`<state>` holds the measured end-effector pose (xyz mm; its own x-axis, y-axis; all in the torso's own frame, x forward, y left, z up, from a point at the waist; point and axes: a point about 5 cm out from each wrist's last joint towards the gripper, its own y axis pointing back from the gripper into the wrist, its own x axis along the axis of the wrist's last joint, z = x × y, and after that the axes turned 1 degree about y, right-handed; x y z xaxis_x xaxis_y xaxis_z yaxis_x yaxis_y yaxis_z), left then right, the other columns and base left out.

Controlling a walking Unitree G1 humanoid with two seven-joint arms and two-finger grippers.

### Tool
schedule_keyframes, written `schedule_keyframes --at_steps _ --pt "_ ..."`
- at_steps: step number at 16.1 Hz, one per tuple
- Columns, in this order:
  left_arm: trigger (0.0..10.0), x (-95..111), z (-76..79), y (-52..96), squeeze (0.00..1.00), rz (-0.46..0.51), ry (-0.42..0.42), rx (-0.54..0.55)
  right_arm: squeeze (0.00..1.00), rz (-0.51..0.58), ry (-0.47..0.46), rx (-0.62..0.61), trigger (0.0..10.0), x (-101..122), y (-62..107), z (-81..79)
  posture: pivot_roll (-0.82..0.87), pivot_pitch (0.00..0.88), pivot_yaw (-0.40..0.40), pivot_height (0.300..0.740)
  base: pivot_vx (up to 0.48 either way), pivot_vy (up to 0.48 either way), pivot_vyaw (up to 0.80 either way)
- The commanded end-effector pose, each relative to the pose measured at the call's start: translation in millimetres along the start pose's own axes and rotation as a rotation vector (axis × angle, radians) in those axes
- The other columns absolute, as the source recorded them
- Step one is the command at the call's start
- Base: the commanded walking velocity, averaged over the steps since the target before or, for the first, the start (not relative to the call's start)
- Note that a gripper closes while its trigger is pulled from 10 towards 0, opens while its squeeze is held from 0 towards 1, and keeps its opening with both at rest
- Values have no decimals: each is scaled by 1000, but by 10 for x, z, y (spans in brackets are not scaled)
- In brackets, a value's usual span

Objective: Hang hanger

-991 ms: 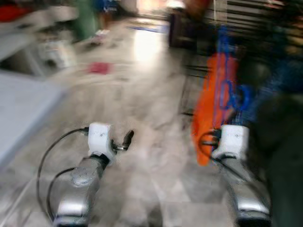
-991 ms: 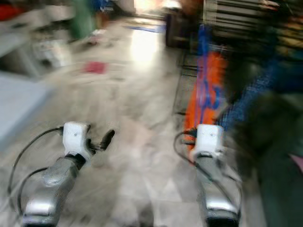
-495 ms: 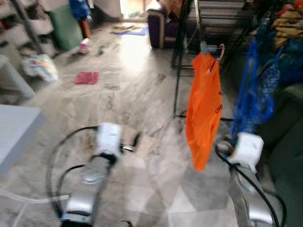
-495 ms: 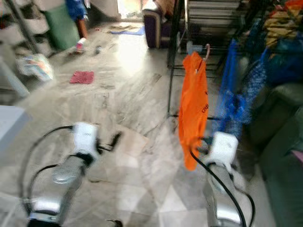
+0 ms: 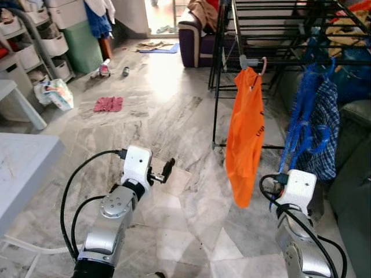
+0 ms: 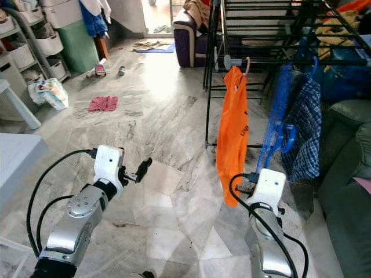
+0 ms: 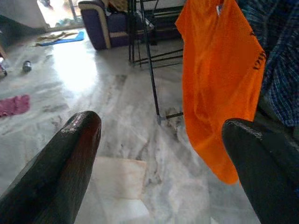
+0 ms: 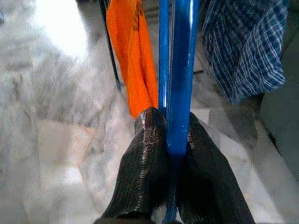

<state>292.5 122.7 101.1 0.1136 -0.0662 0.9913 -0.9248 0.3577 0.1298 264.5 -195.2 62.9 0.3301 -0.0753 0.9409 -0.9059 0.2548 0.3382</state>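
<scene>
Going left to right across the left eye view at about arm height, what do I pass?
White table → left gripper, fingers open → orange shirt hanging on the rack → blue hanger held by the right gripper → blue plaid shirt.

Head eyes look down over both arms; wrists share the orange shirt (image 7: 219,84)

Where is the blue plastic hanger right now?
Blue plastic hanger sits clamped in the right claw, on the robot's right, between the orange shirt and blue checked shirt.
</scene>
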Motion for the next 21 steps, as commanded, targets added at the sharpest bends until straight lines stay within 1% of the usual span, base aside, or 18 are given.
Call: schedule_keyframes --at_steps 1,2,3,4,6,7,8,10,11,12,14,17,21 --pt "10000 33 -3 -26 0 15 0 -17 0 -48 36 -6 10000 -64 -1 13 -7 58 31 740 0 0 0" --pt "10000 40 6 -35 0 21 10 -23 0 -52 10 -10 10000 -74 0 46 -5 59 27 740 0 0 0" --pt "10000 38 6 -36 0 21 8 -26 0 -92 35 -16 10000 -126 -3 71 -7 62 24 740 0 0 0" --pt "10000 30 16 -37 0 21 13 -35 0 -134 31 -27 10000 -160 -9 94 -8 66 19 740 0 0 0" --pt "10000 -2 28 -26 0 10 -5 -35 0 -176 20 -37 10000 -191 -20 128 -11 69 13 740 0 0 0" --pt "10000 -13 47 -20 0 11 2 -41 0 -195 -1 -37 10000 -208 -24 144 -13 71 9 740 0 0 0" --pt "10000 -23 70 -17 0 11 10 -44 0 -203 6 -31 10000 -213 -30 157 -14 71 7 740 244 0 0" --pt "10000 -28 108 -16 0 13 21 -47 0 -205 13 -26 10000 -198 -31 171 -21 72 2 740 274 0 0" --pt "10000 -42 154 -14 0 13 34 -57 0 -166 45 -40 10000 -134 -38 201 -24 71 1 740 330 0 0" --pt "10000 -48 171 -14 0 12 36 -63 0 -148 56 -46 10000 -101 -43 213 -27 72 1 740 375 0 0" --pt "10000 -62 202 -13 0 8 43 -72 0 -155 50 -53 10000 -91 -53 236 -30 71 2 740 407 0 0" --pt "10000 -62 202 -20 0 6 54 -68 0 -153 56 -52 10000 -85 -54 243 -33 71 0 740 424 0 0" --pt "10000 -33 182 -34 0 22 67 -52 0 -150 62 -47 10000 -78 -58 239 -34 70 -1 740 381 -287 0"
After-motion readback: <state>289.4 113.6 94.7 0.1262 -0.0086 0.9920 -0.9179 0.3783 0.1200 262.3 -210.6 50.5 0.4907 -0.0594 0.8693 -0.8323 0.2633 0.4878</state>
